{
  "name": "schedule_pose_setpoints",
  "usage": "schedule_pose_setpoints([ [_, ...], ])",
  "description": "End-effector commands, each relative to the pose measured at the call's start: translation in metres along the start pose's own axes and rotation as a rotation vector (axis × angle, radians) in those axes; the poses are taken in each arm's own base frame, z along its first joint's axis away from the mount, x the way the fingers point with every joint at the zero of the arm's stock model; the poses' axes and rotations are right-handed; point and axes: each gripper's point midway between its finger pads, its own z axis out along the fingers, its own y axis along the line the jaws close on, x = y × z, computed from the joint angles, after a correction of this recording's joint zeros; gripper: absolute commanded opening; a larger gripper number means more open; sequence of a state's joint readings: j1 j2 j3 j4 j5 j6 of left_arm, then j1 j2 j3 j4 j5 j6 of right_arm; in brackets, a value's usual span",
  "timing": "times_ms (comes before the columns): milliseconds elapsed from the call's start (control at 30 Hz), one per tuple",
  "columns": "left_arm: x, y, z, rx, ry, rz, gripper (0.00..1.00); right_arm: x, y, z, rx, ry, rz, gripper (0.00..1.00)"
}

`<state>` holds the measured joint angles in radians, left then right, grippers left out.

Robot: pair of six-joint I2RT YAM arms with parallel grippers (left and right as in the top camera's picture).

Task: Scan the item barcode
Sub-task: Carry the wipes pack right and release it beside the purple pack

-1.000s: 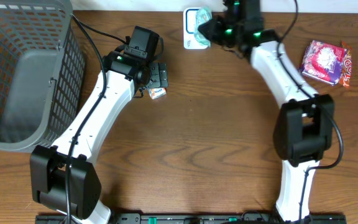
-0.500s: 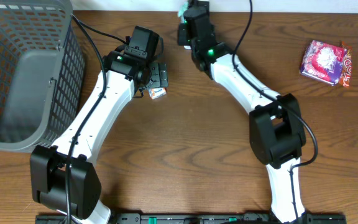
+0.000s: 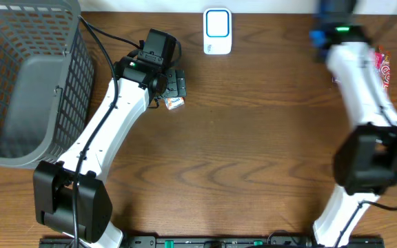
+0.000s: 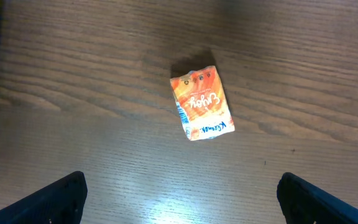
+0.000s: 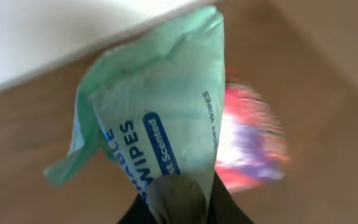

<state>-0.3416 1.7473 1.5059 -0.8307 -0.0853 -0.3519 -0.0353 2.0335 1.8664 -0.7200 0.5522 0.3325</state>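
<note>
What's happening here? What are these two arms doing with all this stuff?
Two robot arms work at a wooden table, meant to scan barcodes. The right end effector is shut on a green pack of wipes, held above a pink packet. The left end effector hangs open over an orange packet, not touching it. A white scanner sits at the far edge, a grey basket on the left.

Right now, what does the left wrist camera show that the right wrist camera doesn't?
Only the left wrist view: a small orange packet lying flat, with the left gripper open above it. Only the right wrist view: the right gripper shut on a green wipes pack, a blurred pink and purple packet behind it, and a pale wall. Both: the brown wooden table.
</note>
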Motion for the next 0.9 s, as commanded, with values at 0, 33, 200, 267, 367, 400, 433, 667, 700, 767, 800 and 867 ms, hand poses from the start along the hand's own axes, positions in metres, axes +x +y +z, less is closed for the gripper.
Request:
schedule_pose_setpoints([
  [0,-0.005,0.002,-0.001,-0.010,-0.012,-0.009,0.98,0.014,-0.069,0.030,0.145,0.098,0.020,0.01],
  [33,-0.005,0.002,-0.001,-0.010,-0.011,-0.009,0.98,0.020,-0.085,0.041,0.162,0.134,0.020,0.01],
  [200,-0.005,0.002,-0.001,-0.010,-0.011,-0.009,0.98,0.040,-0.130,0.088,0.083,0.247,-0.071,0.02],
  [267,-0.005,0.002,-0.001,-0.010,-0.012,-0.009,0.98,0.044,-0.139,0.102,0.037,0.263,-0.086,0.07],
  [367,-0.005,0.002,-0.001,-0.010,-0.011,-0.009,0.98,0.048,-0.153,0.121,-0.001,0.269,-0.051,0.14],
  [400,-0.005,0.002,-0.001,-0.010,-0.011,-0.009,0.98,0.050,-0.157,0.126,-0.003,0.270,-0.039,0.15],
  [433,-0.005,0.002,-0.001,-0.010,-0.012,-0.009,0.98,0.050,-0.161,0.131,-0.001,0.266,-0.028,0.15],
  [667,-0.005,0.002,-0.001,-0.010,-0.012,-0.009,0.98,0.063,-0.174,0.158,0.024,0.276,0.000,0.18],
  [700,-0.005,0.002,-0.001,-0.010,-0.011,-0.009,0.98,0.065,-0.175,0.160,0.025,0.281,0.000,0.18],
  [767,-0.005,0.002,-0.001,-0.010,-0.011,-0.009,0.98,0.071,-0.174,0.164,0.025,0.297,-0.003,0.22],
  [800,-0.005,0.002,-0.001,-0.010,-0.012,-0.009,0.98,0.075,-0.173,0.166,0.025,0.306,-0.005,0.26],
  [867,-0.005,0.002,-0.001,-0.010,-0.011,-0.009,0.98,0.080,-0.172,0.167,0.024,0.322,-0.009,0.33],
])
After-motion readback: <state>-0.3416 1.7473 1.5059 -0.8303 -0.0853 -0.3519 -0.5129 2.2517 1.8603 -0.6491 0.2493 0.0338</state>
